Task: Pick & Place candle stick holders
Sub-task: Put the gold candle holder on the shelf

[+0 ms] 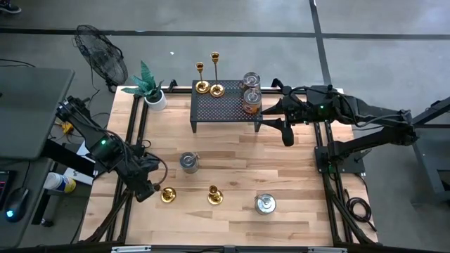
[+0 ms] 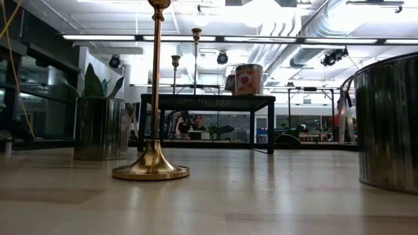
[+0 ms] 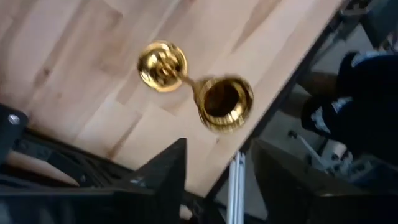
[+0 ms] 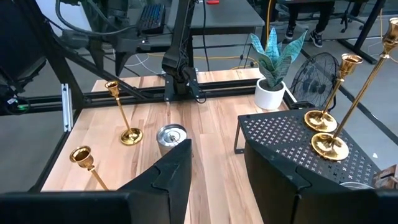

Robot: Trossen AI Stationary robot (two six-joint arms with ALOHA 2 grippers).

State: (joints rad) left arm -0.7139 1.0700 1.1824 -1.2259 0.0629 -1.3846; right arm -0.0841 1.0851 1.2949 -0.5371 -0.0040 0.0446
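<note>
Two gold candle stick holders stand on their round bases on the black perforated stand (image 1: 225, 105) at the table's far side: a short one (image 1: 201, 84) and a tall one (image 1: 216, 88). Two more stand on the wooden table near its front: one (image 1: 167, 195) at the left and one (image 1: 214, 195) toward the middle. My left gripper (image 1: 148, 190) is open just left of the left one, which shows from above in the left wrist view (image 3: 186, 81), ahead of the gripper (image 3: 224, 180) and apart from it. My right gripper (image 1: 287, 133) is open and empty beside the stand's right end (image 4: 217, 168).
Two silver tins stand on the table, one (image 1: 188, 162) and another (image 1: 265, 204). A jar (image 1: 250, 80) and a red can (image 1: 251, 102) stand on the stand's right part. A potted plant (image 1: 152, 90) is at the far left corner. A fan (image 1: 102, 55) stands beyond the table.
</note>
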